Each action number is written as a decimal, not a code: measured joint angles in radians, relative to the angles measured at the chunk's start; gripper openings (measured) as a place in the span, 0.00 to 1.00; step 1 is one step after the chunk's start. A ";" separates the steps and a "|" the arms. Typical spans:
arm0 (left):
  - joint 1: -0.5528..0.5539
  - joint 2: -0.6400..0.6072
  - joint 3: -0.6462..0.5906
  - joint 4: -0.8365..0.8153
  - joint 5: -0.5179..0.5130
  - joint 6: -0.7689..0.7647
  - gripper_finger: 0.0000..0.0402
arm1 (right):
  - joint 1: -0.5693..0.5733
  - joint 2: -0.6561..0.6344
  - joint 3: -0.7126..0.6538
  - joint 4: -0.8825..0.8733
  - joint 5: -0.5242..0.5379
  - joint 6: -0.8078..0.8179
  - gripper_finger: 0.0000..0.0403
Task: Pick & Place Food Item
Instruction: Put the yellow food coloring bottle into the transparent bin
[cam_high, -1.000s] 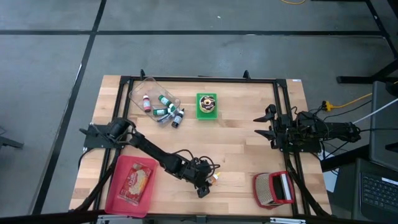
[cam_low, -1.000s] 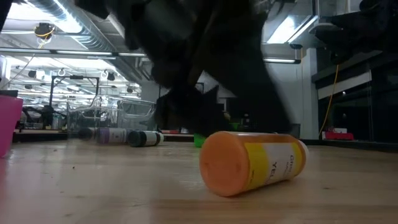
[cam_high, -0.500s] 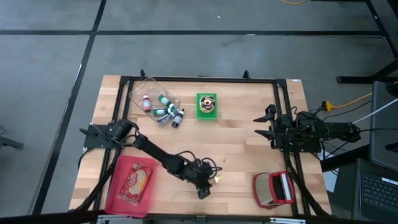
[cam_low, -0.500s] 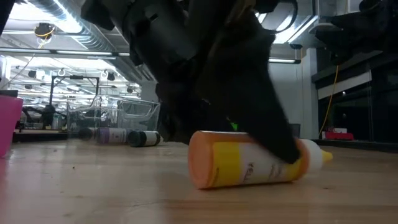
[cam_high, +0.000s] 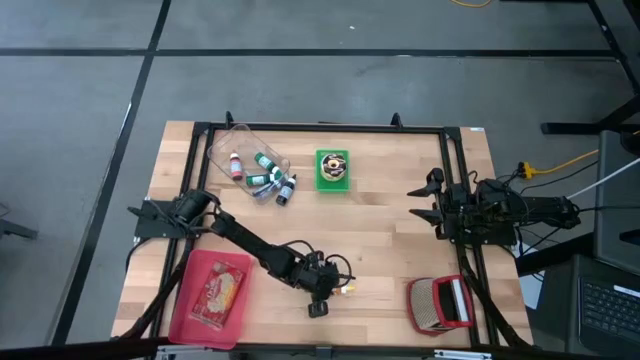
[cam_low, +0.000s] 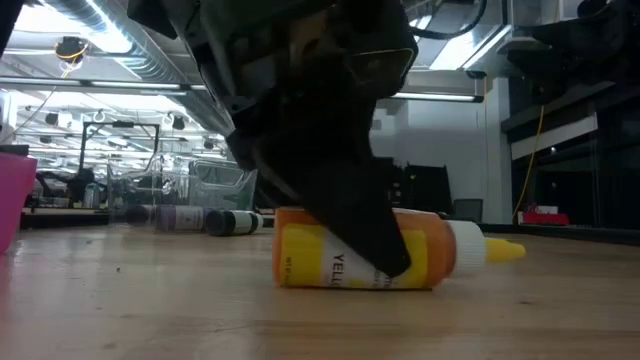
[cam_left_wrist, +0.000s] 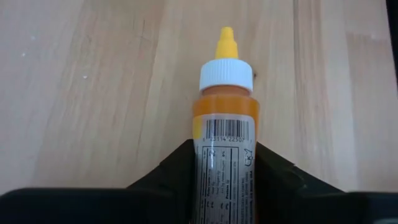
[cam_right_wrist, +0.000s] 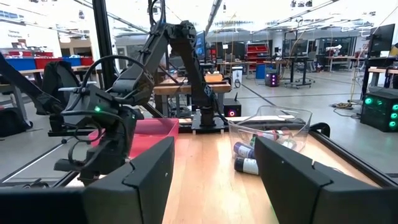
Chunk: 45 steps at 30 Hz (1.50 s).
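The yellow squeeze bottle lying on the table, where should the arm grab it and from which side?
Grip the bottle across its round labelled body, coming down from above. It lies on its side, nozzle pointing away, and the left gripper already straddles the body there.

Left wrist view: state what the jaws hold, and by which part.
The left gripper has the lying yellow sauce bottle between its jaws at the labelled body, below the white cap; a firm hold cannot be told.

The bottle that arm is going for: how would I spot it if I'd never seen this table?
On the wooden table, look along the near edge, between the pink tray and the red grater. The bottle lies on its side between the left tool's fingers. It alone is orange, with a yellow label and pointed yellow tip.
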 joint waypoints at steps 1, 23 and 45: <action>0.004 -0.013 -0.001 -0.004 -0.009 0.020 0.29 | 0.000 0.000 0.000 -0.001 0.000 0.000 0.56; 0.240 -0.712 -0.284 -0.281 -0.339 0.253 0.27 | 0.001 0.000 0.000 -0.014 -0.008 0.016 0.56; 0.740 -1.534 -0.953 -0.323 -0.211 0.215 0.32 | 0.001 0.000 0.000 -0.014 -0.007 0.023 0.56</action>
